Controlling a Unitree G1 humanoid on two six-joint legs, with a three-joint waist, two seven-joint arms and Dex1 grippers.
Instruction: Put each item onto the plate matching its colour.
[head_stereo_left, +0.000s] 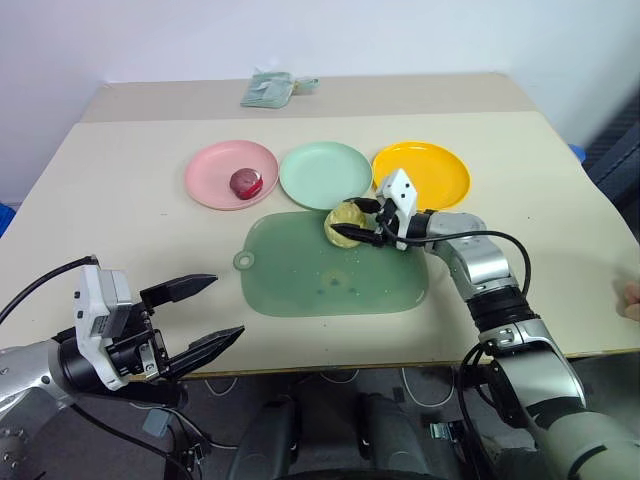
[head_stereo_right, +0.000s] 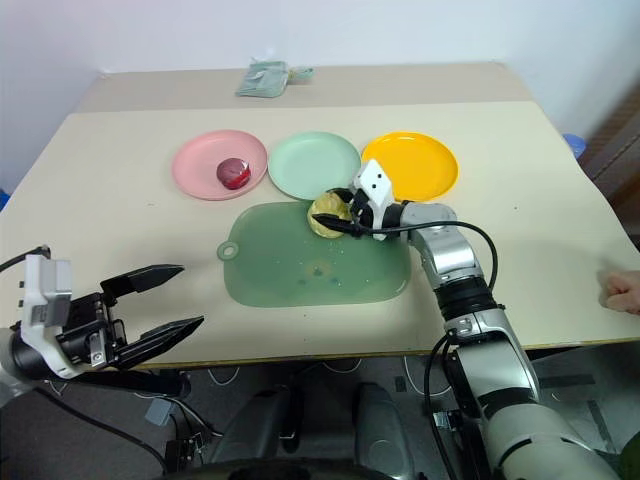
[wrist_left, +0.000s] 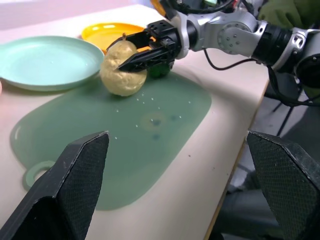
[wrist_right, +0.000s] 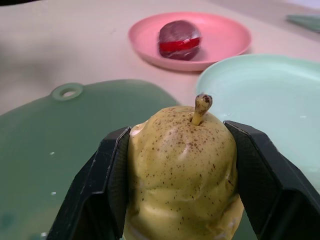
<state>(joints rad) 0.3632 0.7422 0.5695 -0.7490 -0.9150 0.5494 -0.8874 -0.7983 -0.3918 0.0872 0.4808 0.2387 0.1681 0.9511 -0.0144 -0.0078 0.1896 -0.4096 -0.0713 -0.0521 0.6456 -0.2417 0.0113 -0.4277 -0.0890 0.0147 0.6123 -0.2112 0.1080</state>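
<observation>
While the right gripper (head_stereo_left: 358, 222) clamps the pear (wrist_right: 182, 170) over the mat (head_stereo_left: 300, 280), pink plate (head_stereo_left: 205, 180) holds the red fruit (head_stereo_left: 246, 182); left gripper (head_stereo_left: 205, 312) wide.

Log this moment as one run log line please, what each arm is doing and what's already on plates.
right gripper: fingers shut on pear over cutting mat | left gripper: open, empty | red fruit on pink plate
</observation>
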